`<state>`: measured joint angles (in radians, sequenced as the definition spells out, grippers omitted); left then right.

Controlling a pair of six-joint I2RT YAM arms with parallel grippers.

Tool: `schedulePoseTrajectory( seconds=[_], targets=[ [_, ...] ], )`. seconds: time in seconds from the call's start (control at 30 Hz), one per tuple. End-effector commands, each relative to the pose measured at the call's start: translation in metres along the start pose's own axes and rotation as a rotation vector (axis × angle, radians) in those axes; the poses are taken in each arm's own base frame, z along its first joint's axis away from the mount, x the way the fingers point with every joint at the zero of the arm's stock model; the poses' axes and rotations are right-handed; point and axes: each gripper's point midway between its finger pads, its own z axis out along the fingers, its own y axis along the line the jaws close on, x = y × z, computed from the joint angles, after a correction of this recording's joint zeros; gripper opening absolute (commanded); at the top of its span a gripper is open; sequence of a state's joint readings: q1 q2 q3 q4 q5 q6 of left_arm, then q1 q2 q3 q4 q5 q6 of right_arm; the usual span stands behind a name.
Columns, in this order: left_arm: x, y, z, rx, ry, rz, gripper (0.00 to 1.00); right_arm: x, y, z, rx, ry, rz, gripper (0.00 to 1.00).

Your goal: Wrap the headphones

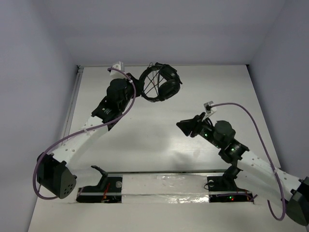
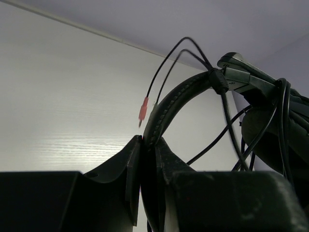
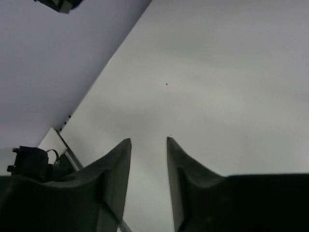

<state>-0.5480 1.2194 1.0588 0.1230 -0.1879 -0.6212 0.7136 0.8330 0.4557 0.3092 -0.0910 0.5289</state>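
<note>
Left arm was stretched long toward the far edge of the table (image 1: 207,96), left gripper (image 1: 137,89) clamped on the headband (image 2: 179,94). Right arm was bent mid-table, right gripper (image 1: 185,126) aimed left, jaws narrowly apart, empty. One headphones (image 1: 161,83), two cups, one cable (image 2: 227,130), one red plug (image 2: 143,110). The headphones sat crosswise, band left, cups right.

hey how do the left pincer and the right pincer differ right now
The left pincer is shut on the headband of the headphones; the right pincer is open and holds nothing. The left pincer is out at the far edge of the table; the right pincer is nearer the middle, apart from the headphones. Both are dark, two-fingered.
</note>
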Motion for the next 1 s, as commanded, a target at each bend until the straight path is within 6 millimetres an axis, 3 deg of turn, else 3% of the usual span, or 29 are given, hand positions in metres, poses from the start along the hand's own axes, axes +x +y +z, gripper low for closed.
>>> schedulePoseTrajectory(
  seconds=[0.0, 0.03, 0.1, 0.23, 0.33, 0.37, 0.43, 0.47, 0.57, 0.77, 0.97],
  targets=[
    [-0.033, -0.021, 0.001, 0.055, -0.099, -0.017, 0.00, -0.010, 0.000, -0.020, 0.026, -0.060, 0.053, 0.37],
    [-0.029, -0.018, 0.002, 0.045, -0.089, -0.010, 0.00, -0.024, 0.003, -0.030, 0.023, -0.117, 0.065, 0.24],
    [-0.018, -0.008, 0.007, 0.015, -0.067, 0.009, 0.00, -0.029, -0.004, -0.041, 0.075, -0.148, 0.075, 0.00],
    [0.013, 0.013, 0.022, -0.053, 0.004, 0.072, 0.00, -0.055, -0.008, -0.058, 0.137, -0.238, 0.077, 0.00],
    [0.042, 0.020, 0.036, -0.096, 0.093, 0.128, 0.00, -0.063, -0.010, -0.061, 0.168, -0.249, 0.065, 0.00],
    [0.046, 0.012, 0.038, -0.091, 0.108, 0.159, 0.00, -0.062, -0.011, -0.061, 0.177, -0.245, 0.062, 0.00],
    [0.068, 0.021, 0.047, -0.146, 0.177, 0.223, 0.00, -0.064, -0.011, -0.060, 0.181, -0.246, 0.052, 0.00],
    [0.064, 0.019, 0.049, -0.168, 0.174, 0.262, 0.00, -0.066, -0.010, -0.060, 0.176, -0.255, 0.049, 0.00],
    [0.084, 0.022, 0.057, -0.209, 0.229, 0.353, 0.00, -0.065, -0.012, -0.057, 0.179, -0.256, 0.042, 0.00],
    [0.096, 0.030, 0.068, -0.219, 0.205, 0.393, 0.00, -0.058, -0.019, -0.049, 0.191, -0.255, 0.052, 0.00],
    [0.115, 0.040, 0.098, -0.236, 0.176, 0.401, 0.00, -0.054, -0.027, -0.047, 0.222, -0.258, 0.062, 0.16]
  ],
)
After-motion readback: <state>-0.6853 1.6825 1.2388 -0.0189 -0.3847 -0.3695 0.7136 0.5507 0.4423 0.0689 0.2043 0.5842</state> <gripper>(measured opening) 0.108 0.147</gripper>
